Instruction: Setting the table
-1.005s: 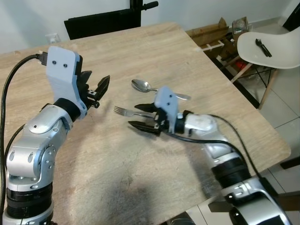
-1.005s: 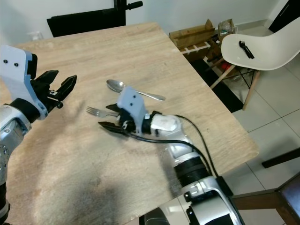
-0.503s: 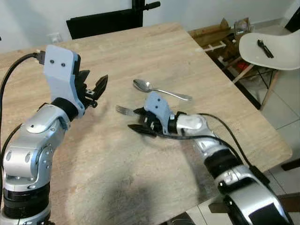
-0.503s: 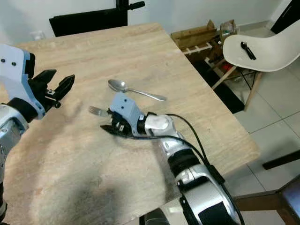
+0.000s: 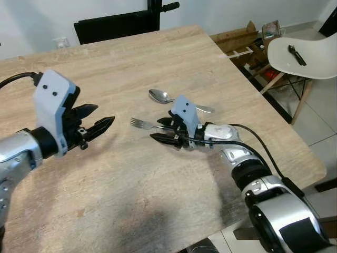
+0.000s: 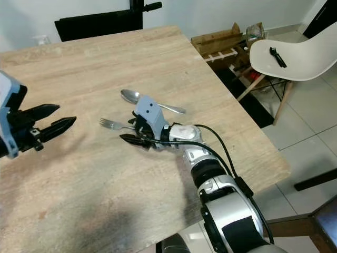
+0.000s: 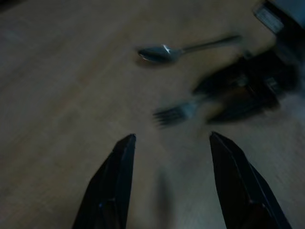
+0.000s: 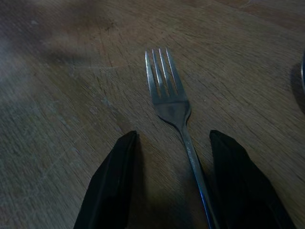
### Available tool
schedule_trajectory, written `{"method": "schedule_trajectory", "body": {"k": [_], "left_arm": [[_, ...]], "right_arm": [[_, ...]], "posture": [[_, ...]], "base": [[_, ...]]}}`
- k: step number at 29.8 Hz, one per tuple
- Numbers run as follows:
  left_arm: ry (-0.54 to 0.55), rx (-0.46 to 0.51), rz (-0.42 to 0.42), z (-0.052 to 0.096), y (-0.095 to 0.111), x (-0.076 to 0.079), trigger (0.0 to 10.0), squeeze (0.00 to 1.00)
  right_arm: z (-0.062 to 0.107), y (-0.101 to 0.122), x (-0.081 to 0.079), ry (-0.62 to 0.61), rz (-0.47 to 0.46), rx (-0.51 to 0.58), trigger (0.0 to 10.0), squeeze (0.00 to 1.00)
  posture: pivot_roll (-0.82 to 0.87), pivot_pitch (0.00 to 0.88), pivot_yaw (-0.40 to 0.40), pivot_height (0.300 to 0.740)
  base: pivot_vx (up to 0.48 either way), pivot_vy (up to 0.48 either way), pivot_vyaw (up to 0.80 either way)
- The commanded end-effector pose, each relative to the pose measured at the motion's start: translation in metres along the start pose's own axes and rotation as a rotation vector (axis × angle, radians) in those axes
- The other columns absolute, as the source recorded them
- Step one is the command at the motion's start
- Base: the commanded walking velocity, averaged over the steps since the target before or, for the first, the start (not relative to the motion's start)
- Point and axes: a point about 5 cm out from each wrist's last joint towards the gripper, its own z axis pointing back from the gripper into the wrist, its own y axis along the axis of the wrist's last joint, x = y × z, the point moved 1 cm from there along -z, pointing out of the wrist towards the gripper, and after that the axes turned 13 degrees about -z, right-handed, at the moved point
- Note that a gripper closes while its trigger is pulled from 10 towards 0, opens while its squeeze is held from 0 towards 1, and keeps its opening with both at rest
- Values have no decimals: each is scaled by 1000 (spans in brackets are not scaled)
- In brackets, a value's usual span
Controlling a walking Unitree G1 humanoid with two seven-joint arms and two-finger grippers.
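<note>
The fork lies flat on the wooden table, its tines pointing toward the robot's left. The right claw is low on the table with its two black fingers spread apart, one on each side of the fork handle, and it holds nothing yet. The spoon lies just beside, a little farther from the robot. The left claw hovers above the table, well apart from the fork, also open and empty.

The risk I see is in the closing. The handle is thin and flat against the wood, so the fingers may slide over it and close on nothing. The handle also sits nearer to one finger, so that finger may push the fork sideways, away from the spoon.
</note>
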Motion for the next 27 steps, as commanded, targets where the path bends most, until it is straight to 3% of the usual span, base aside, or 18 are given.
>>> {"method": "schedule_trajectory", "body": {"k": [1,3,4,5,6,20,27], "left_arm": [[-113,-23,-3,8,-3,13,10000,0],[-113,-23,-3,8,-3,13,10000,0],[-140,-38,-3,11,-5,15,10000,0],[-140,-38,-3,11,-5,15,10000,0],[-154,-49,1,14,-7,16,10000,0],[-175,-53,-5,18,-7,16,10000,0],[-157,-34,-2,16,-6,15,10000,0]], "right_arm": [[0,-22,-4,32,-61,-77,4275,0],[0,-22,-4,32,-61,-77,4275,0],[-1,-24,-5,45,-68,-85,1059,0],[-1,-24,-5,45,-68,-85,1059,0],[-1,-26,-7,61,-85,-93,0,0],[0,-14,-2,55,-151,-8,0,0],[7,19,11,-44,-172,188,0,0]], "posture": [[86,146,48,740],[86,146,48,740],[86,147,48,740],[86,147,48,740],[88,147,45,740],[78,140,40,740],[68,130,34,740]], "base": [[0,0,0],[0,0,0],[0,0,0],[0,0,0],[0,0,0],[0,0,0],[0,0,0]]}}
